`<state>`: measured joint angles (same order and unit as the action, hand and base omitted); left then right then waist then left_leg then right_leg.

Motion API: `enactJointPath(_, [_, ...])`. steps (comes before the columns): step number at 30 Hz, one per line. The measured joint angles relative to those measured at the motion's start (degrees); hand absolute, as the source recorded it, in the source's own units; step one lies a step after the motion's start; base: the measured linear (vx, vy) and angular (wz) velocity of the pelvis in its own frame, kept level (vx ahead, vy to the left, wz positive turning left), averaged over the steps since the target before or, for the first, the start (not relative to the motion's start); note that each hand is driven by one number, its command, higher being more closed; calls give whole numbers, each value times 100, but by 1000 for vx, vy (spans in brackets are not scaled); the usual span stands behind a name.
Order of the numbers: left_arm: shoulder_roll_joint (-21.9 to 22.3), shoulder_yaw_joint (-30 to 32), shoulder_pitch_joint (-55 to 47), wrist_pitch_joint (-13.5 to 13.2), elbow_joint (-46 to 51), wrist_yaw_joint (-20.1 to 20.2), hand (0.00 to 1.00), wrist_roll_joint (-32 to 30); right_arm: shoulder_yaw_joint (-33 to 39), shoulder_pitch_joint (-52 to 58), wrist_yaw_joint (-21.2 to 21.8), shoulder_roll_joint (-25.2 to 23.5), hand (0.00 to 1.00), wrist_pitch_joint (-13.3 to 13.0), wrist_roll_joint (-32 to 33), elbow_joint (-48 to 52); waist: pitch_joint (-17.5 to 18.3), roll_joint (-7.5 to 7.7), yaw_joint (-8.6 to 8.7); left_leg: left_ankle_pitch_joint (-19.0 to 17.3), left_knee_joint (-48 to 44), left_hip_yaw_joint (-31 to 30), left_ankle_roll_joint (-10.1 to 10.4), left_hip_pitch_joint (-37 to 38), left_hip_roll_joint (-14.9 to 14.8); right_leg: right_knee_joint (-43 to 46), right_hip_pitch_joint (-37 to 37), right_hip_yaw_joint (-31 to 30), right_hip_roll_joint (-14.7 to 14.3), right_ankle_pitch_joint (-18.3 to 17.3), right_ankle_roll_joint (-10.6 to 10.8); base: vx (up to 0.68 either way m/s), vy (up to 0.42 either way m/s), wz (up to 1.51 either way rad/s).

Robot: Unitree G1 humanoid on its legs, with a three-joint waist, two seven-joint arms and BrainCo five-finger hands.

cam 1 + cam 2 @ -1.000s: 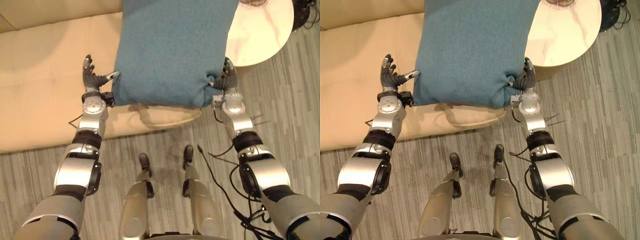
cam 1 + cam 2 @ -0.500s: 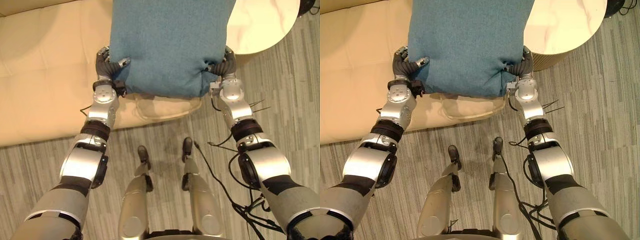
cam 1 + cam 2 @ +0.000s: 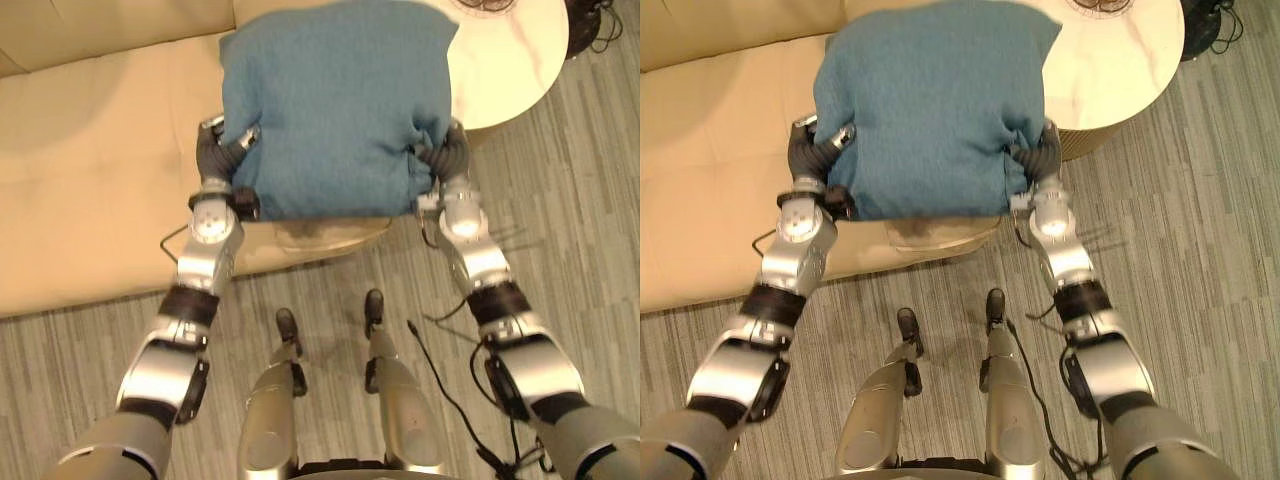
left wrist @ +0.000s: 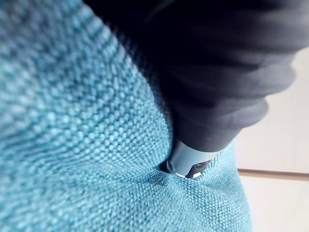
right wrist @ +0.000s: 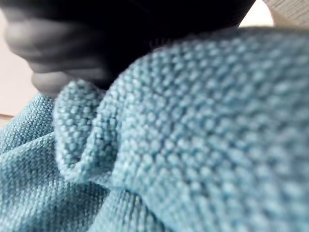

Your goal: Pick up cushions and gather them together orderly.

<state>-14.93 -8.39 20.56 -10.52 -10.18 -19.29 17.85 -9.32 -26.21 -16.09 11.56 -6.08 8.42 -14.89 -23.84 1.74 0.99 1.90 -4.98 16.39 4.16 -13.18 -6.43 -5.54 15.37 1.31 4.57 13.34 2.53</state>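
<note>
Blue cushion (image 3: pixel 335 110) upper centre, held up over the sofa (image 3: pixel 90 190) front edge, beside the round tabletop (image 3: pixel 510 60). Left hand (image 3: pixel 222 150) and right hand (image 3: pixel 447 160): fingers curled into its lower side edges, cloth bunched. Beige cushion (image 3: pixel 330 232) lies just below. Pick-up looks done; setting down and aligning likely remain. A second ago the left hand was spread beside the cushion; now it is clamped on.

A teal cushion (image 3: pixel 335 110) of coarse, matt woven cloth at upper centre. At left, the cream sofa (image 3: pixel 90 190) looks smooth and leather-like. The round table (image 3: pixel 505 70) at upper right has a glossy marbled top, and the grey floor (image 3: pixel 580 230) has a matt wood grain.
</note>
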Motion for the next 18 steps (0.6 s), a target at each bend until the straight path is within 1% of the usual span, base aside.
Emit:
enactJointPath(1, [91, 0, -265, 0, 139, -1, 100, -38, -1, 225, 11, -40, 100, -2, -2, 161, 90, -3, -1, -34, -27, 20, 2, 4, -11, 0, -8, -18, -6, -11, 9, 79, 3, -15])
enactJointPath(3, [384, -2, -1165, -2, 591, -1, 100, -81, -2, 948, 151, -148, 100, -15, -6, 749, 390, -13, -15, -169, -186, 56, 12, 40, -74, 0, -95, -42, -44, -62, -2, 76, -1, -11])
enactJointPath(4, [455, -1, -1364, -2, 696, -1, 100, -81, -2, 1100, 189, -169, 100, -21, -7, 885, 455, -12, -20, -179, -186, 61, 11, 79, -79, 0, -129, -43, -48, -74, 1, 75, -1, -8])
enactJointPath(6, [644, -3, -2117, -3, 1128, 9, 100, -104, -25, 1655, 370, -215, 100, -39, -30, 1452, 754, -17, -38, -235, -180, 84, 25, 223, -96, 3, -253, -47, -56, -134, 16, 78, 7, -5])
enactJointPath(7, [680, -3, -2295, -4, 1244, 14, 100, -128, -41, 1803, 425, -214, 100, -60, -75, 1595, 843, -20, -48, -255, -180, 92, 30, 252, -99, 4, -280, -47, -58, -146, 18, 80, 15, -6])
enactJointPath(9, [769, -3, -2837, -63, 1626, 43, 100, -277, -102, 2293, 547, -216, 100, -226, -381, 2085, 1058, -25, -105, -330, -176, 140, 36, 470, -100, 22, -457, -74, -62, -201, 65, 61, 17, -9])
enactJointPath(11, [784, -2, -3054, -143, 1761, 55, 100, -327, -127, 2481, 620, -221, 100, -334, -621, 2283, 1193, -19, -158, -354, -165, 207, 19, 567, -79, 46, -495, -134, -47, -216, 86, 17, 32, -18])
enactJointPath(12, [790, 0, -3155, -217, 1787, 58, 100, -454, -151, 2550, 625, -233, 100, -463, -813, 2355, 1238, -28, -193, -391, -192, 287, -10, 641, -63, 135, -499, -191, -29, -240, 118, -6, 38, -22])
enactJointPath(14, [787, 7, -3256, -257, 1797, 53, 100, -518, -230, 2555, 624, -265, 100, -489, -922, 2355, 1242, -23, -205, -445, -307, 361, -49, 651, -62, 361, -414, -281, -9, -301, 168, -79, 53, -19])
enactJointPath(16, [794, 3, -3322, -261, 1797, 53, 100, -526, -240, 2608, 623, -262, 100, -491, -1027, 2354, 1242, -29, -183, -542, -545, 338, -107, 495, -60, 730, -215, -311, 32, -446, 232, -114, 55, -1])
enactJointPath(17, [796, 2, -3322, -255, 1796, 53, 100, -541, -238, 2685, 621, -251, 100, -491, -1063, 2353, 1244, -26, -176, -552, -634, 302, -143, 372, -54, 878, -136, -337, 75, -464, 285, -144, 49, 18])
enactJointPath(18, [788, 9, -3315, -254, 1795, 54, 100, -633, -229, 2800, 619, -238, 100, -490, -1073, 2349, 1247, -51, -186, -540, -699, 239, -251, 254, -117, 988, -85, -369, 75, -494, 493, -167, 36, 61])
